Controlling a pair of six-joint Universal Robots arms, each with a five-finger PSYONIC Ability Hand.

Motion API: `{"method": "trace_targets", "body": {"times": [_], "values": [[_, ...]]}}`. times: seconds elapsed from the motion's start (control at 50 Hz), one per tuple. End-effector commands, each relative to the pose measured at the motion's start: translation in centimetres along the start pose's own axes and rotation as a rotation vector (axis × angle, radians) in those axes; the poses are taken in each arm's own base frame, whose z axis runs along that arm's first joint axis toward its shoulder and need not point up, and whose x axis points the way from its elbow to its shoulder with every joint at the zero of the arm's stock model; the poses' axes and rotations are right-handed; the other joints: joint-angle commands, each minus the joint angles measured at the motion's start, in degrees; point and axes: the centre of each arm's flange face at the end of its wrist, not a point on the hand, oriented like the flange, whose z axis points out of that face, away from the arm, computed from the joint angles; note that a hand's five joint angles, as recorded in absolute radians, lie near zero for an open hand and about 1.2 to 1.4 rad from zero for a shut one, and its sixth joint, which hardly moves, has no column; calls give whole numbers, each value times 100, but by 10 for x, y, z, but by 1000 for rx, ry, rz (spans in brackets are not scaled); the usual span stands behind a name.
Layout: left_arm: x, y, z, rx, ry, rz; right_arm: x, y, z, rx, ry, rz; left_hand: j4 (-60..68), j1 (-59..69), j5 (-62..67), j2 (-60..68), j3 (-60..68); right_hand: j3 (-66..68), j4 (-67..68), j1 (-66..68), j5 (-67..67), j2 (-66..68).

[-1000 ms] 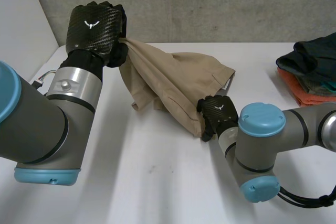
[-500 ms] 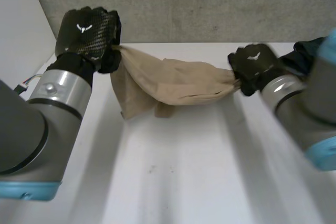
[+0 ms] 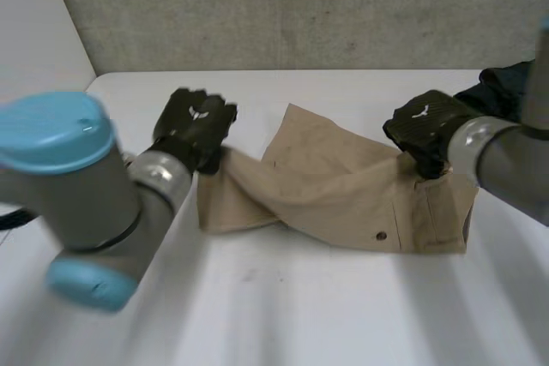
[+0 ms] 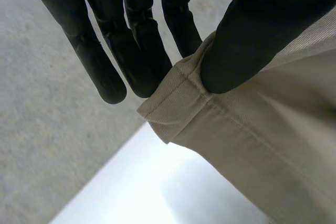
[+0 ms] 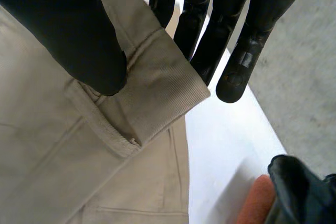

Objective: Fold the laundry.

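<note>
**Head view.** One tan garment (image 3: 343,190) lay partly spread on the white table (image 3: 283,315), with a twisted fold running across its middle and a small button (image 3: 380,235) near its front edge. The left hand (image 3: 196,124) was at the garment's left end and the right hand (image 3: 426,130) at its far right corner, each touching the cloth. A dark clothes pile (image 3: 502,92) sat at the table's right side, apart from the garment.

**Left wrist view.** The left hand's thumb pressed a stitched hem corner of the tan garment (image 4: 252,145) against straight fingers (image 4: 136,56), pinching it. Whether that corner touched the table could not be told.

**Right wrist view.** The right hand's thumb pinned a thick stitched band, possibly a waistband, against straight fingers (image 5: 210,35), so the cloth was pinched here too. The rest of the tan garment (image 5: 79,156) lay under the palm. An orange cloth (image 5: 257,205) sat beside the dark clothes pile (image 5: 302,187), clear of the garment.
</note>
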Motion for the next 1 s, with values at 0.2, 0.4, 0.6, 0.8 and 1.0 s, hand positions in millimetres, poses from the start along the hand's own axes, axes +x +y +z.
{"method": "trace_targets", "body": {"times": [0.2, 0.4, 0.6, 0.8, 1.0], "values": [[-80, -115, 105, 753, -400, 13, 120, -129, 21, 784, 766, 66, 1121, 1408, 1433, 1111, 1132, 1225, 1187, 2035, 1361, 1245], [-99, -134, 73, 737, -432, 13, 107, -145, 9, 838, 724, 69, 1121, 1408, 1433, 1111, 1132, 1225, 1187, 2035, 1361, 1245], [-47, -15, 29, 267, -250, 1, 19, -65, 50, 566, 342, 97, 1121, 1408, 1433, 1111, 1132, 1225, 1187, 2035, 1361, 1245], [1, 65, -21, -15, -102, 9, -65, 35, 67, 235, 93, 131, 1121, 1408, 1433, 1111, 1132, 1225, 1187, 2035, 1361, 1245], [-4, 50, -79, -188, -47, 21, -86, 59, 30, 69, -33, 135, 1121, 1408, 1433, 1111, 1132, 1225, 1187, 2035, 1361, 1245]]}}
